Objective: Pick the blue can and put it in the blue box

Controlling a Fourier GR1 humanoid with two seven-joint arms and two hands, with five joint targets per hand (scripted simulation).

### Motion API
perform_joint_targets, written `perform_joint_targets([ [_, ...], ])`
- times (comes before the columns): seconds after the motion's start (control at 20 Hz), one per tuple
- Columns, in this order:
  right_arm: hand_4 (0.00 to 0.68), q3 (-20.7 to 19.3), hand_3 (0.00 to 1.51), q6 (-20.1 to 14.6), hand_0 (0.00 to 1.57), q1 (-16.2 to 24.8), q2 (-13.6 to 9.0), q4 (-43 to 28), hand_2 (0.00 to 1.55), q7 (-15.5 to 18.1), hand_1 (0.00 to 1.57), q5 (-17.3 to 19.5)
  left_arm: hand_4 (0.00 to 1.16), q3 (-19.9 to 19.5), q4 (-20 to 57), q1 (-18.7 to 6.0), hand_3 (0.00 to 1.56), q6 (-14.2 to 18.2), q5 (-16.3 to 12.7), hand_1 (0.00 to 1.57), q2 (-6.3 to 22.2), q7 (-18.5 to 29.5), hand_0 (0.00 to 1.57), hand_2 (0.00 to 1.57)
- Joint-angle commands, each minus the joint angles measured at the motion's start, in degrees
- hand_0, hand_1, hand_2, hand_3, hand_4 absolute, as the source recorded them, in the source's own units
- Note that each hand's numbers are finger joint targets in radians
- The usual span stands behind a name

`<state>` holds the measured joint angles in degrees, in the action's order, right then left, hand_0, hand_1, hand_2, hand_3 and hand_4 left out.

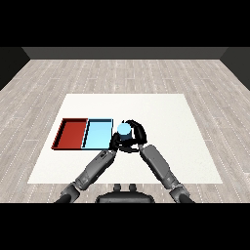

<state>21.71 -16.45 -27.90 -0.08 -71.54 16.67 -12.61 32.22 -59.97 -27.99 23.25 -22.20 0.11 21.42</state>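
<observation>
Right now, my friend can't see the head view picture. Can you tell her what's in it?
The robot's right hand curls round a blue can just right of the light blue tray, left hand close beside it. A red tray lies left of the blue one on the white table.

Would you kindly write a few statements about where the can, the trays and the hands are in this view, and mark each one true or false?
1. The blue can lies inside the red tray. False: it is held just right of the light blue tray, above the white table.
2. The right hand is curled round the can. True.
3. The red tray lies left of the light blue tray. True.
4. The left hand rests on the red tray. False: it is beside the can, near the light blue tray's right edge.
5. A second can lies in the light blue tray. False: nothing lies in that tray.
</observation>
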Motion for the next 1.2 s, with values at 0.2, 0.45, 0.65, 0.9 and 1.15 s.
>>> perform_joint_targets([
  [0.2, 0.525, 2.44, 1.37, -1.01, 1.45, -0.66, 0.07, 0.84, 1.46, 0.41, 1.45, -1.46, 0.0, 1.63, 5.31, -2.28, 0.0, -0.15, -4.23, 0.0, -0.09, 5.29, 0.0, 0.0],
  [0.45, 0.522, 3.78, 1.35, -0.68, 1.43, 3.1, 0.06, -4.07, 1.45, -1.76, 1.43, 2.1, 0.0, 6.23, 7.63, -7.85, 0.0, 3.87, -7.64, 0.0, -0.09, 3.67, 0.0, 0.0],
  [0.65, 0.483, 7.69, 1.36, -4.75, 1.44, 1.11, 0.05, -2.97, 1.45, -1.41, 1.44, -0.91, 0.0, 1.5, 5.71, -4.72, 0.0, -0.69, -3.22, 0.0, -0.08, 2.9, 0.0, 0.0],
  [0.9, 0.511, 3.99, 1.37, -1.65, 1.45, -1.92, 0.03, -1.6, 1.46, -1.86, 1.45, -0.14, 0.78, 0.25, 5.89, -5.19, 0.0, 4.4, -6.24, 0.0, -0.05, 1.39, 0.0, 0.39],
  [1.15, 0.529, 7.51, 1.38, -5.48, 1.43, -2.22, 0.02, -0.03, 1.46, 0.66, 1.43, -3.97, 1.13, 6.23, 9.2, -7.85, 1.47, 12.68, -10.04, 1.57, -0.04, 1.17, 1.57, 1.57],
])
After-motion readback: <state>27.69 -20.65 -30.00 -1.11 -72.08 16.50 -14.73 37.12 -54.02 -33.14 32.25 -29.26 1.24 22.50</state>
